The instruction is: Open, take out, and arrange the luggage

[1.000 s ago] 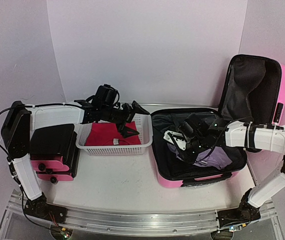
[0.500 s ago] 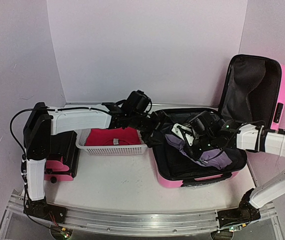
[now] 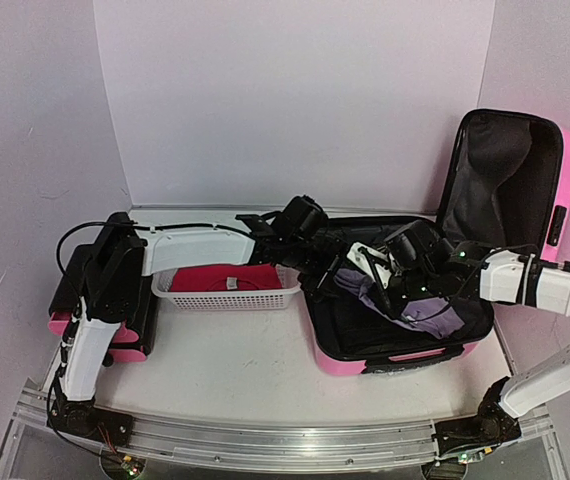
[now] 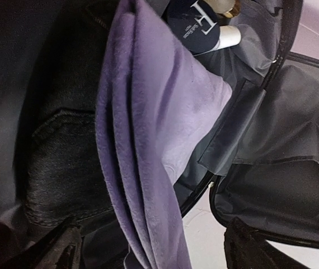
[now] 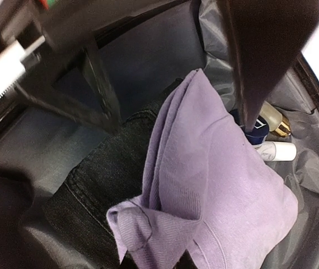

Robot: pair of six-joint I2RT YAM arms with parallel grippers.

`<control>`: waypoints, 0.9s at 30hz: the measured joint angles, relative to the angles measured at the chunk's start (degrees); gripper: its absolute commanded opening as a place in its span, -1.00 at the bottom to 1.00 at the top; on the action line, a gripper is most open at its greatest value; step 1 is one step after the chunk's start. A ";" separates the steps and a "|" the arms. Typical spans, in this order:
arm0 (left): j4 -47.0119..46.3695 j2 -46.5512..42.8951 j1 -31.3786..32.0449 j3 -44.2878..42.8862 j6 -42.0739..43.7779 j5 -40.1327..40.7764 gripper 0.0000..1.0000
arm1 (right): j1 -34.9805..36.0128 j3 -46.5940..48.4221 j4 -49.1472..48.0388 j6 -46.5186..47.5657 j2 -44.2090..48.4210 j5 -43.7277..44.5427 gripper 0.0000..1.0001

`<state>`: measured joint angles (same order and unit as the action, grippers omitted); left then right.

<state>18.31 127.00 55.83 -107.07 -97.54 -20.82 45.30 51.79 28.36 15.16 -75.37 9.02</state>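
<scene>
1. The open pink suitcase (image 3: 568,165) sits at three o'clock, with a white basket (image 3: 225,298) at its nine and black jeans (image 5: 98,185) inside.
2. Stretched across the basket, the left gripper (image 3: 321,265) hangs with its fingers spread; the right gripper (image 3: 376,285) pinches the purple garment (image 5: 215,185).

A second ago the left gripper (image 3: 323,272) was over the white mesh plastic basket (image 3: 227,297). It has swung across beside the right gripper (image 3: 365,270), which still holds the soft purple folded garment (image 3: 420,312).

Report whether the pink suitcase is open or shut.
Open. The luggage has its lid standing upright with the black lining exposed, and a purple garment and dark jeans show in the lower half.
</scene>
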 measured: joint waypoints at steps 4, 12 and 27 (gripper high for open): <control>0.24 2.95 1.44 -3.63 -2.32 0.13 0.47 | -0.02 -0.17 -0.17 0.00 0.66 -0.20 -1.00; -0.11 7.67 3.13 -9.20 -5.09 1.03 0.43 | -0.04 -0.66 -0.37 -0.02 1.88 -0.55 -1.00; -2.95 6.88 3.48 -5.70 -4.76 1.73 0.72 | -0.04 -0.68 -0.46 -0.02 2.38 -0.85 -1.00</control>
<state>15.35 133.88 59.31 -112.77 -102.30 -19.09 45.25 51.11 27.90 15.14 -72.99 8.16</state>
